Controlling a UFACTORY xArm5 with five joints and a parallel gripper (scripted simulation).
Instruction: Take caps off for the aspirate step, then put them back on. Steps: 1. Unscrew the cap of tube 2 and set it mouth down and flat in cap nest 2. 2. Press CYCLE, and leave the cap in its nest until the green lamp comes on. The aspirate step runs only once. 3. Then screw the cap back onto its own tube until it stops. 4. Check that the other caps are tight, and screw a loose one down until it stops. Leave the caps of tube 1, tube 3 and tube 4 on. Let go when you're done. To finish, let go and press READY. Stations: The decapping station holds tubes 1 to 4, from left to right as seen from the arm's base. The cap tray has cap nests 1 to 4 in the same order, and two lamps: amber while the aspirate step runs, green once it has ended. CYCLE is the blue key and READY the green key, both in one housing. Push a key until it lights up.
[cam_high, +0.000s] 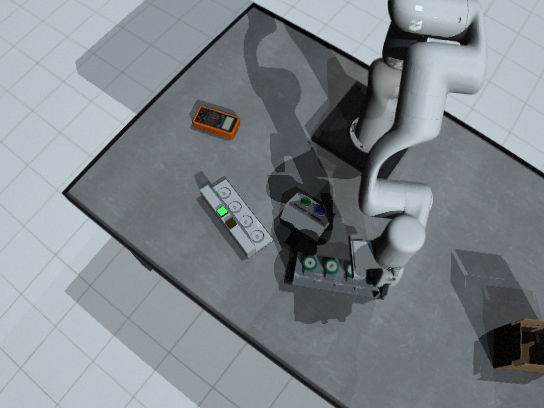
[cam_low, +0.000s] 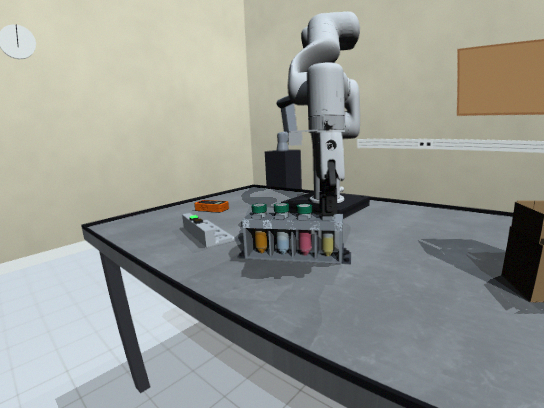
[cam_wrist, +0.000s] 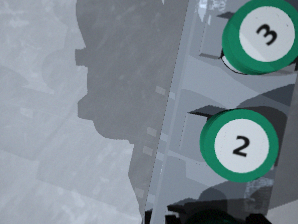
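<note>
The cap of tube 1 (cam_wrist: 207, 218) is clenched between the jaws; caps 2 (cam_wrist: 239, 145) and 3 (cam_wrist: 262, 36) are seen beyond them.

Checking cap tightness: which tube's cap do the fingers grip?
Tube 1's cap, on the yellow tube at the rack's end; the other three caps stand free.

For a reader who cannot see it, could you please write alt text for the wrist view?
Seen from just above, two green-rimmed caps marked 2 and 3 sit on the grey decapping station. A third green cap is barely visible at the bottom edge. The arm's shadow falls on the grey table to the left.
</note>
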